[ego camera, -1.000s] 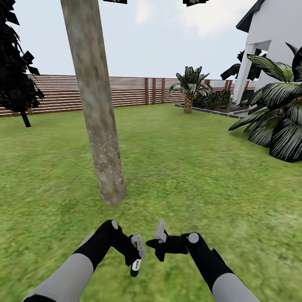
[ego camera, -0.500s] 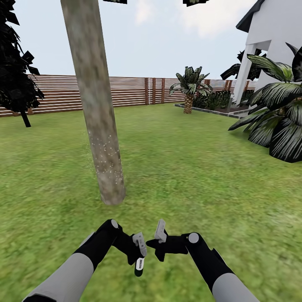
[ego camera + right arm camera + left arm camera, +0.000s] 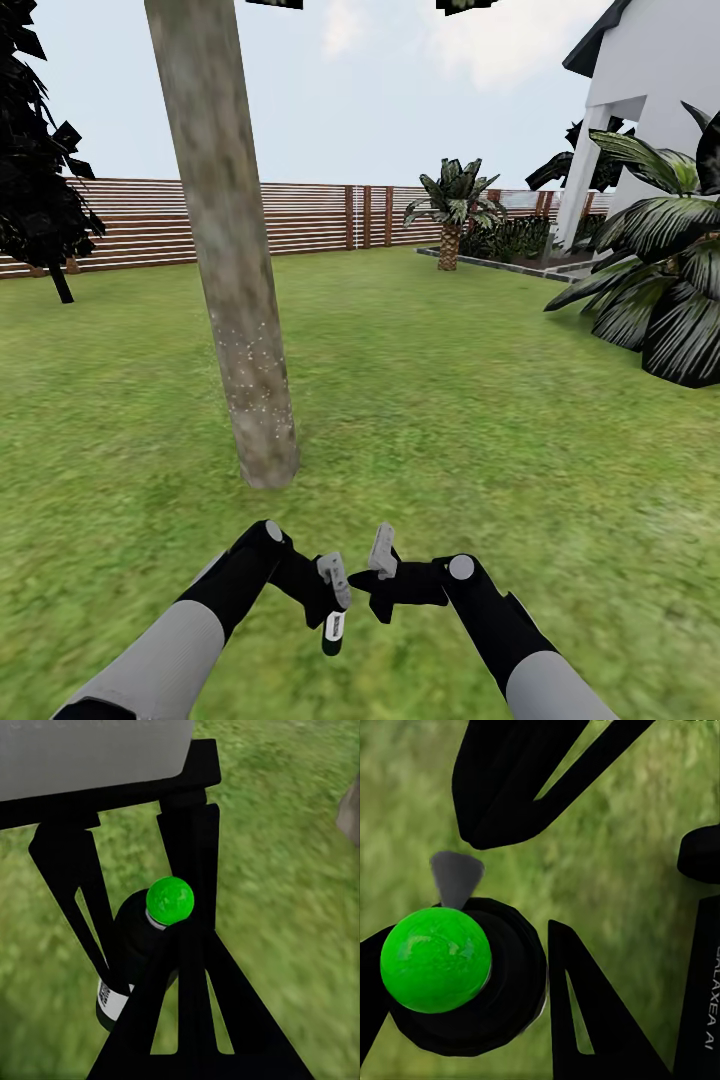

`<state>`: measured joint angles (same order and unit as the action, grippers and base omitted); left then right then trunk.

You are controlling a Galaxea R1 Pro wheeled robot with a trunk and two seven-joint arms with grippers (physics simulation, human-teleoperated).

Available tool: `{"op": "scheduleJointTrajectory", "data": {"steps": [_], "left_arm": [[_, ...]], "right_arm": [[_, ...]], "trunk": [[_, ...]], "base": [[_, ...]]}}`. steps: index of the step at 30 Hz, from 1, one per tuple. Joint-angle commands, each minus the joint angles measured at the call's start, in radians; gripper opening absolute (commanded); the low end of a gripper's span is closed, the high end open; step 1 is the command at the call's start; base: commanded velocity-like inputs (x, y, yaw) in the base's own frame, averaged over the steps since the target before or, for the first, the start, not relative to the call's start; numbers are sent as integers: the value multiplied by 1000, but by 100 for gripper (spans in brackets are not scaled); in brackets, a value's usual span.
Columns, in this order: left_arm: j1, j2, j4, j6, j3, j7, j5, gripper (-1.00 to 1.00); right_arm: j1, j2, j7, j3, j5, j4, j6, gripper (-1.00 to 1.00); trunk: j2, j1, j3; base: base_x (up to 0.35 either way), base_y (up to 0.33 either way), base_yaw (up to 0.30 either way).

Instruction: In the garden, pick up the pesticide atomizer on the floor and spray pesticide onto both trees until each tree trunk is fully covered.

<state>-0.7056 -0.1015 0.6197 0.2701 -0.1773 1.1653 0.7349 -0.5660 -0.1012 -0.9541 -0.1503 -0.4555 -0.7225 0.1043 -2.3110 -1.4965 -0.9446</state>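
Behind the lawn (image 3: 450, 400), a slatted fence (image 3: 320, 215).

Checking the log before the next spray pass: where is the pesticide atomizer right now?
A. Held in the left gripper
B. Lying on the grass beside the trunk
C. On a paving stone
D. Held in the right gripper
A: the left gripper is shut on the dark pesticide atomizer, whose green cap shows between its fingers.
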Motion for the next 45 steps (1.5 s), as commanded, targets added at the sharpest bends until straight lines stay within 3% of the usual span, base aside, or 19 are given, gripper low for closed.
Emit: {"op": "scheduleJointTrajectory", "data": {"steps": [1,17,25,30,34,40,43,44,45], "left_arm": [[0,-1,0,0,0,0,0,-100],[0,-5,0,0,1,2,0,-100],[1,17,-10,-8,-1,2,2,-100],[2,67,-11,-10,2,3,2,-100],[8,139,-12,-12,2,3,2,-100],[12,278,-14,-15,3,2,2,-100],[14,325,-15,-15,4,2,2,-100],[14,335,-15,-15,4,2,2,-100],[14,342,-15,-15,4,1,2,-100]], "right_arm": [[0,0,0,0,0,0,0,-100],[0,0,0,0,0,-1,0,-100],[0,0,0,0,0,0,0,-100],[0,0,0,0,0,0,0,-100],[0,1,0,0,0,0,0,-100],[0,2,0,1,0,2,0,-100],[0,4,0,2,0,6,0,-100],[0,4,0,2,0,8,1,100],[0,4,0,1,0,10,1,100]], "trunk": [[0,0,0],[0,0,0],[0,0,0],[0,0,0],[0,0,0],[0,0,0],[0,0,0],[0,0,0],[0,0,0]], "base": [[0,0,0],[0,0,0],[0,0,0],[0,0,0],[0,0,0],[0,0,0],[0,0,0],[0,0,0],[0,0,0]]}}
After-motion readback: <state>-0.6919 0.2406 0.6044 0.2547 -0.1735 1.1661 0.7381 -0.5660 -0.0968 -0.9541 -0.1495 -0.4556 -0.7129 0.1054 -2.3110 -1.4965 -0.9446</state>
